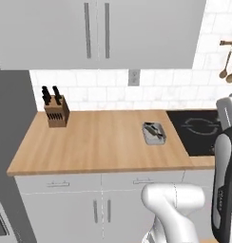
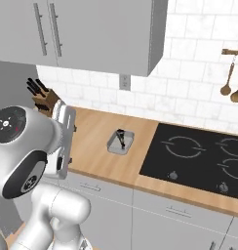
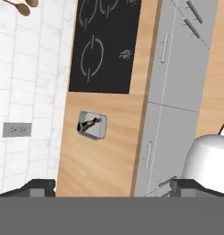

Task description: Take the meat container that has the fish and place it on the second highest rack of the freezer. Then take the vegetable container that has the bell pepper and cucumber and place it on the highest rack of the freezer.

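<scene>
Wooden worktop point(image 1: 89, 142) beside a black cooktop point(image 2: 199, 156) carries the grey meat container point(image 1: 154, 133), dark fish inside; the hand point(image 3: 113, 186), fingers spread wide and holding nothing, hangs well above and apart from it.

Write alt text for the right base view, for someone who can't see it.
A small grey container with a dark fish in it sits on a wooden counter, left of a black cooktop. A knife block stands at the back left, and the robot's white arm fills the near left.
</scene>
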